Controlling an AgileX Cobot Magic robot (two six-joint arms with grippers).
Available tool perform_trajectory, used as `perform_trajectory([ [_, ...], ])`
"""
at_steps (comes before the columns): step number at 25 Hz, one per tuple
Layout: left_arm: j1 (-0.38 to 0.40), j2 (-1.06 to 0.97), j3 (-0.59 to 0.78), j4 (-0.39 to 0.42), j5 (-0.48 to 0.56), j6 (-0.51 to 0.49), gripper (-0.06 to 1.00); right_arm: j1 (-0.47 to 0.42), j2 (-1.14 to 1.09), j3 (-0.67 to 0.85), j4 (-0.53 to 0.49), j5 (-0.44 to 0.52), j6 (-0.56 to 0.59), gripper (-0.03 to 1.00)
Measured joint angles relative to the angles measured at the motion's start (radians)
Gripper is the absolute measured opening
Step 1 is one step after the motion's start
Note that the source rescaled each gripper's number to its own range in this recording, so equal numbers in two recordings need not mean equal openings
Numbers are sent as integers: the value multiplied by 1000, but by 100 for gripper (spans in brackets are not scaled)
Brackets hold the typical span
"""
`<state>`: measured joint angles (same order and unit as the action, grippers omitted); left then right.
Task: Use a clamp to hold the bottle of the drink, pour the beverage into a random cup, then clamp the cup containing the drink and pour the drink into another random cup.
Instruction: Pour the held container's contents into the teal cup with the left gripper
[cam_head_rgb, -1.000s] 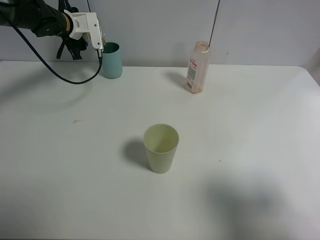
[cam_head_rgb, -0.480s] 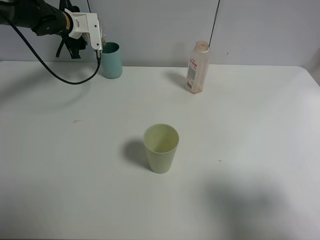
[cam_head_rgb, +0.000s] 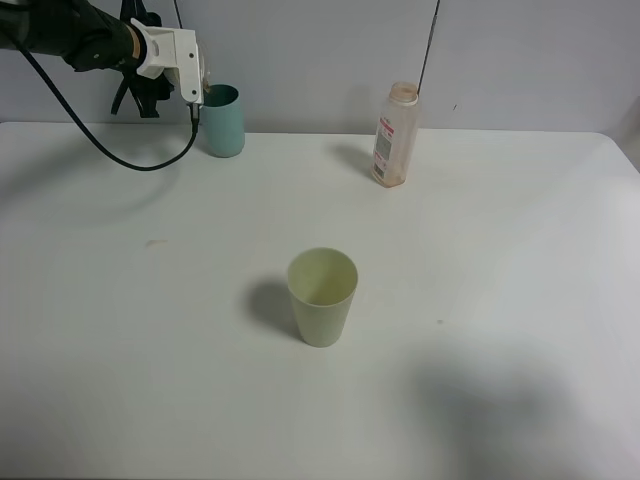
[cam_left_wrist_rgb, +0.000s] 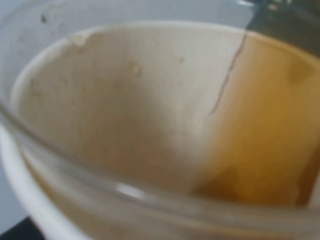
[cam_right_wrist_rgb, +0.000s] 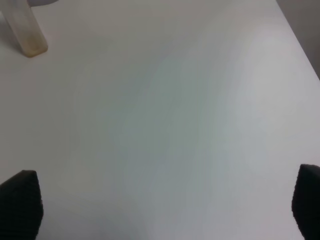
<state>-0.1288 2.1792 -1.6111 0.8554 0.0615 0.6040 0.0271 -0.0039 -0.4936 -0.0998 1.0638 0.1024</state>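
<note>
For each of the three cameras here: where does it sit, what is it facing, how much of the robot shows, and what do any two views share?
Exterior high: above the table's near side, looking down; left gripper by the teal cup.
Left wrist: close up into a clear cup holding brown drink; no gripper parts clearly visible.
Right wrist: looking down at bare table; dark fingertips at the edges.
Shared: the bottle in exterior and right wrist views.
</note>
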Motion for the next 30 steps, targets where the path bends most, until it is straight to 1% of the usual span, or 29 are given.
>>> perform_trajectory([
  [7,0,0,0,-1,-1,54,2,0,0,0,0,0,0,100],
  [11,0,0,0,-2,-2,64,2,0,0,0,0,0,0,100],
  [14,0,0,0,-20,-3,95,2,0,0,0,0,0,0,100],
  [21,0,0,0,-29,-10,110,2,0,0,0,0,0,0,100],
  [25,0,0,0,-29,-24,136,2,0,0,0,0,0,0,100],
  [30,0,0,-22,-37,-39,140,2,0,0,0,0,0,0,100],
])
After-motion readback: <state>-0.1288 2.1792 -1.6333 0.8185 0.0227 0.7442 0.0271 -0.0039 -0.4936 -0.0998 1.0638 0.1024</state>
